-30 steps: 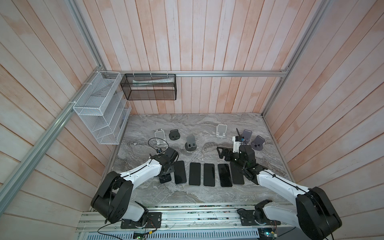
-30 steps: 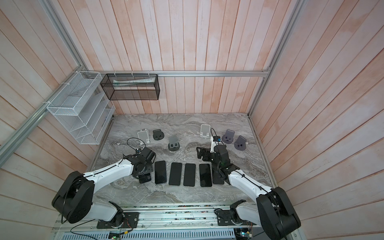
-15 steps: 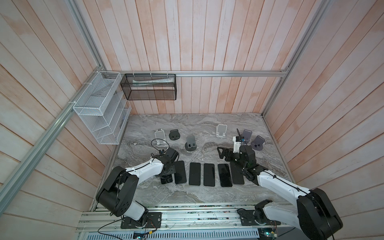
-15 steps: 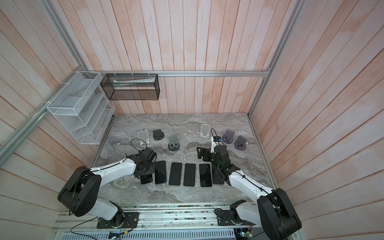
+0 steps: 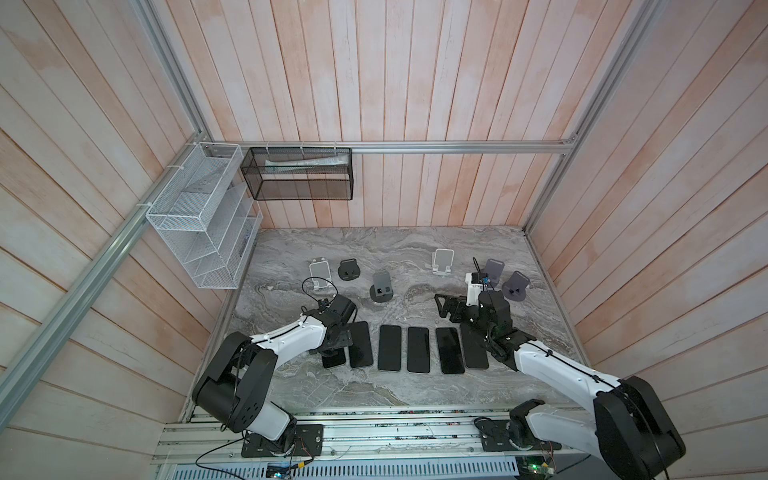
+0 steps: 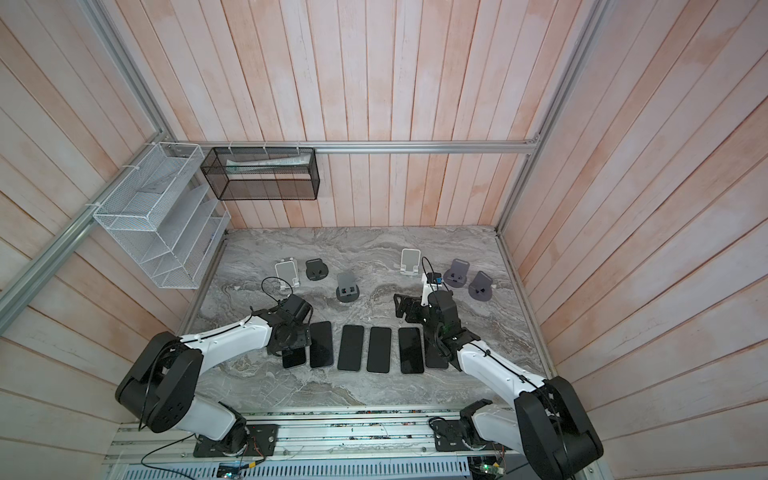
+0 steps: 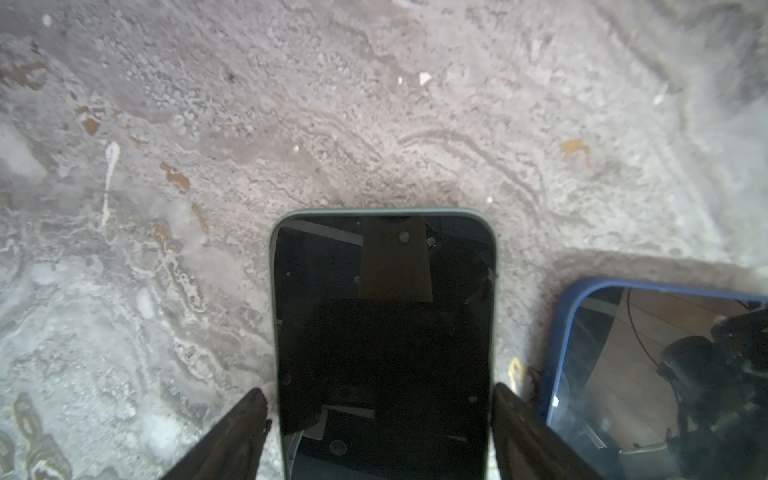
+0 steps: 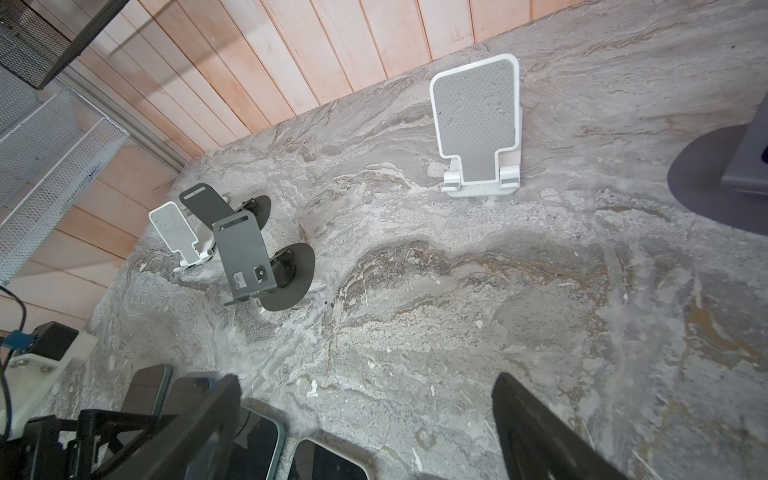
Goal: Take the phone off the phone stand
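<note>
Green-edged phone (image 7: pixel 384 332) down flat on marble table (image 7: pixel 374 104), lined up beside blue-cased phone (image 7: pixel 665 374). Straddles it with left gripper (image 7: pixel 378 390) parted, seemingly for release. Holds right gripper (image 8: pixel 368 378) wide, empty, out of the way.

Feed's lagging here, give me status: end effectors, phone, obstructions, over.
Left end effector open, straddling green-edged phone, flat on table. Right end effector open, empty. Stands bare. Blue-edged phone close alongside.

Green-edged phone (image 7: pixel 384 332) lies flat, dark screen up; the white phone stand (image 5: pixel 320 272) sits upright, apart, at its eleven o'clock.
</note>
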Robot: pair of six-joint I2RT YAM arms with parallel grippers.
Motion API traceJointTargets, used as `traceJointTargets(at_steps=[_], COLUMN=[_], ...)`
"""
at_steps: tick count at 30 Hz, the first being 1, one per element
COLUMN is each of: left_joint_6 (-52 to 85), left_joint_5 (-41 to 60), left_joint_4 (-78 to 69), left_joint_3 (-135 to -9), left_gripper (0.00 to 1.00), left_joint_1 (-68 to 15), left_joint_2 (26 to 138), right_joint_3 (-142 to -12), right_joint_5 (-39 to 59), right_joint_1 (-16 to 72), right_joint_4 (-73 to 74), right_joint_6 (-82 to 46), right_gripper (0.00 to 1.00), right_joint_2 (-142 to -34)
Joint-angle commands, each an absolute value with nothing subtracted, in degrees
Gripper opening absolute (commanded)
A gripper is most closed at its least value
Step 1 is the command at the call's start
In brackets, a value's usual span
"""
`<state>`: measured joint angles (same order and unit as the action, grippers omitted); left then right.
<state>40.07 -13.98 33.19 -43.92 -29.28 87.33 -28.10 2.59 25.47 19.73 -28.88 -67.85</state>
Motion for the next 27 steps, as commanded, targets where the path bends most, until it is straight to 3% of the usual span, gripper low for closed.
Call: traceJointTargets(at_steps=[1, 7, 11, 16, 22, 27], left_joint_6=[39.5, 37.6, 34.6, 32.4, 34.2, 34.5], left_joint_5=[-14.0, -18.6, -19.7, -20.4, -23.0, -24.6], left_joint_4=[37.8, 45.4, 48.6, 46.4, 33.8, 11.6], left_joint_3=[-43.8, -52.3, -58.9, -62.9, -56.9, -38.5], left_gripper=[0.86, 1.00, 1.00, 1.00, 1.00, 1.00], left_joint_1=[-29.2, -29.2, -29.1, -30.0, -31.8, -31.8], left_joint_2=[86.8, 78.5, 72.6, 63.9, 52.9, 43.9], right_joint_3=[-27.9, -28.2, -27.9, -22.9, -24.8, -25.7], right_joint_5=[1.6, 2.7, 2.0, -5.3, -16.3, -27.5], right_joint_1=[25.9, 26.0, 26.0, 26.0, 26.0, 26.0], right_joint_4=[20.1, 20.1, 21.0, 26.1, 22.4, 19.2], right_joint_6=[-28.1, -27.7, -27.1, -26.7, -29.4, -29.2], right_gripper=[0.95, 0.95, 0.96, 0.98, 0.98, 0.98], right_joint_2=[-67.5, -67.9, -67.7, -59.9, -51.5, -52.3])
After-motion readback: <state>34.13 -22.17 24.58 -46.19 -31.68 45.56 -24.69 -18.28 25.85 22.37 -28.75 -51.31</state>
